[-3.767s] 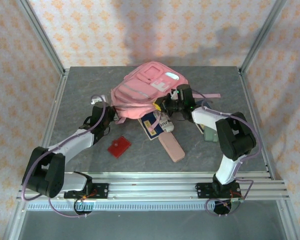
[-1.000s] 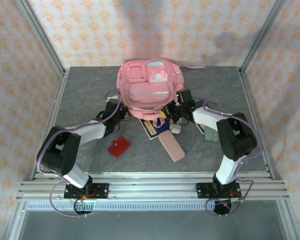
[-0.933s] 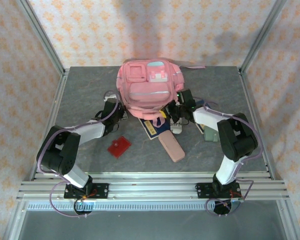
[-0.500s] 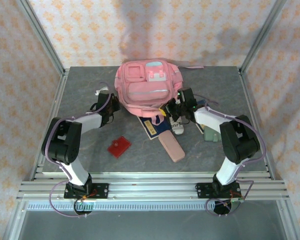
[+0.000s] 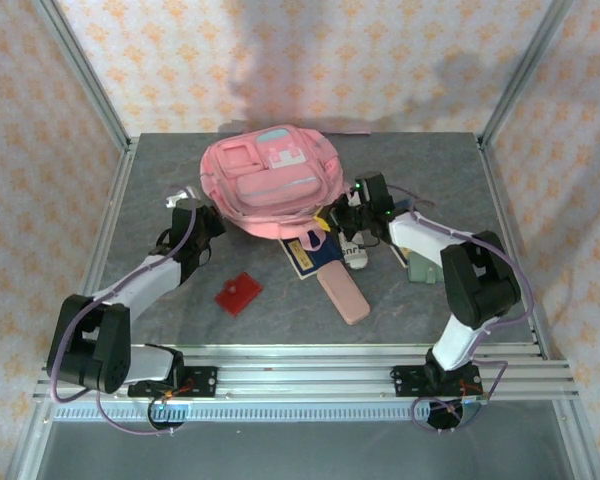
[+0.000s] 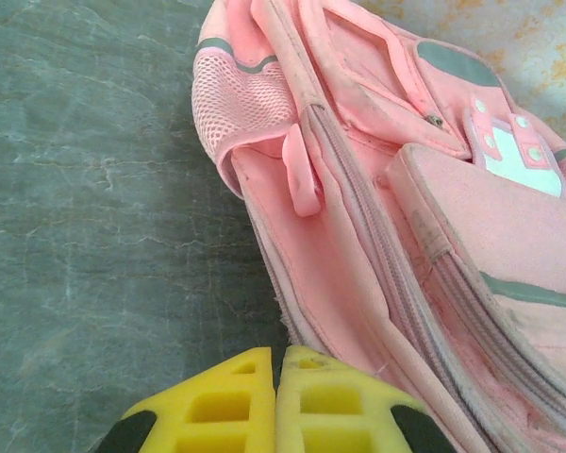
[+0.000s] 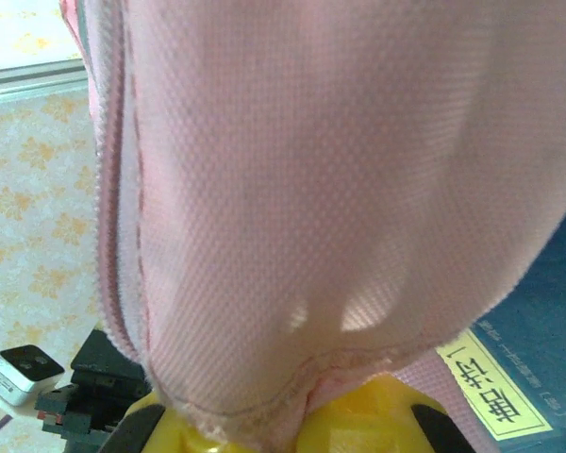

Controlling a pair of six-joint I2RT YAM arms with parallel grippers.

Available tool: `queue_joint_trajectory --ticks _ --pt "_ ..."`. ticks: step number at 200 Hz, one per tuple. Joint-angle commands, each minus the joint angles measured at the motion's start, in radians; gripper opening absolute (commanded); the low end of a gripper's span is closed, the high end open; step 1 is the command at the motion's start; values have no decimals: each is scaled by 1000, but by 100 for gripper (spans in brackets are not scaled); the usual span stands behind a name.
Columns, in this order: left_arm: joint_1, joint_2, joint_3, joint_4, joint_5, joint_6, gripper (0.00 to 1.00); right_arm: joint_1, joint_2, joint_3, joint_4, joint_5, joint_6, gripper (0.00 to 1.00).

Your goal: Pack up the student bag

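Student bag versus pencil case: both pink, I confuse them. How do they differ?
The student bag is large and bulky, the pencil case small and flat. The bag has grey trims and pockets; the case looks plain. The bag lies behind the case. Both are pink.

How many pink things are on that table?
2: the big pink backpack toward the back, and a flat pink pencil case lying in front of it. The backpack could hide more underneath.

Grey stone-look table (image 5: 435, 165) carries student bag (image 5: 270, 185) toward the back, red flat square (image 5: 238, 294), pink pencil case (image 5: 342, 296), dark blue book (image 5: 308, 260), grey-green box (image 5: 420, 268).
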Motion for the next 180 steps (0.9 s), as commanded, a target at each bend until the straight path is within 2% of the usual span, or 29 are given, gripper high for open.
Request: queue_joint_trajectory --ticks 1,44,90,112,138,180 --pt "44 16 5 -49 -158 10 0 -17 72 114 32 88 -27 0" --pt "56 142 138 -113 -230 37 0 17 257 344 -40 85 -63 0" --pt "112 169 181 -168 -243 54 0 18 333 402 -66 78 -86 0" --pt "115 165 187 -190 -198 61 23 23 370 436 -83 57 -102 0" --pt "99 112 146 -165 -119 53 44 43 387 465 -127 62 -158 0" --pt "3 68 169 -186 11 126 67 66 353 429 -131 40 -220 0"
